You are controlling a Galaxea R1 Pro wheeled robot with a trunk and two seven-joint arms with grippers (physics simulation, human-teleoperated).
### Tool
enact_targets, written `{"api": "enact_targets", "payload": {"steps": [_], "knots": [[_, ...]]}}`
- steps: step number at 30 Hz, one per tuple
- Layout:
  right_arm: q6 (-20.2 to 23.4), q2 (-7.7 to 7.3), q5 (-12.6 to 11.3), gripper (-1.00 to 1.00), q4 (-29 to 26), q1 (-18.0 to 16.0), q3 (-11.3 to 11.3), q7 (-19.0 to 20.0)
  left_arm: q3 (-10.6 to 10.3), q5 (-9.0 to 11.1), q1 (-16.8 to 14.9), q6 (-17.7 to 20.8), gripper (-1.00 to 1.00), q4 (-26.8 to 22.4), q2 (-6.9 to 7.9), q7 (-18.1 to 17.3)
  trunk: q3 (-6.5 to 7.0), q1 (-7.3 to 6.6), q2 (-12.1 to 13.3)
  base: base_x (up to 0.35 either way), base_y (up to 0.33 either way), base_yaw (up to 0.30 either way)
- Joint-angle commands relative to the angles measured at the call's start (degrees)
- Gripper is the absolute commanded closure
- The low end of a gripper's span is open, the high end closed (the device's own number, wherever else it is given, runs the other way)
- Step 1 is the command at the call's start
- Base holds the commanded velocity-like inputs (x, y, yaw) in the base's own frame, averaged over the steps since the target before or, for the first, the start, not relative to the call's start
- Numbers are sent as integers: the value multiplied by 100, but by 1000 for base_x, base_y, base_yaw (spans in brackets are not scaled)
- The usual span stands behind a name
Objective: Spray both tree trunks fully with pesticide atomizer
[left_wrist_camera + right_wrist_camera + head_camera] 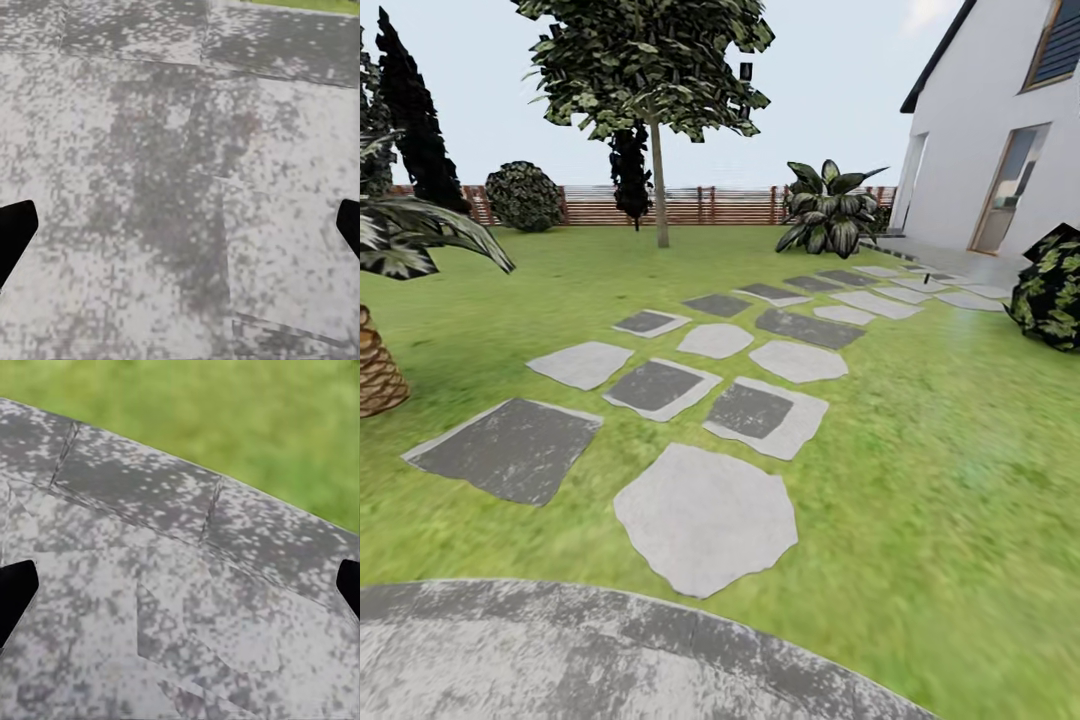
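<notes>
The pesticide atomizer is out of view, or too small to make out. The floor [705, 520] is a path of pale and dark grey stone slabs running through grass toward the house. One tree [658, 190] with a bare trunk and a leafy crown stands far off by the fence. My left gripper [180, 225] is open, its black fingertips [15, 232] wide apart above mottled grey paving. My right gripper [180, 585] is open too, hanging over the curved edge of that paving, with grass beyond. Nothing lies between either pair of fingers.
A round grey paved patch [560, 650] lies right in front of me. A scaly palm trunk [375, 365] stands at the left, dark cypresses [415, 120] and bushes along the slat fence [710, 205], and a white house [1000, 150] and a leafy shrub [1055, 290] at the right.
</notes>
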Motion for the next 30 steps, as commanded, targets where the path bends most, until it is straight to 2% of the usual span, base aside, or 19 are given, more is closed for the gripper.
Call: {"api": "enact_targets", "payload": {"steps": [1,9,30], "knots": [[-18,-2,5,-100,4,-3,3,-3,-7,5,-3,-19,-100,4,0,14,-5,2,-2,340,0,-41],[-18,3,11,-100,4,-3,6,1,-6,5,-3,-19,-100,4,0,10,-5,2,-2,340,0,-108],[-12,-12,21,-100,12,-3,11,14,-6,5,-3,-19,-100,4,0,13,-5,2,-2,340,0,-4]]}}
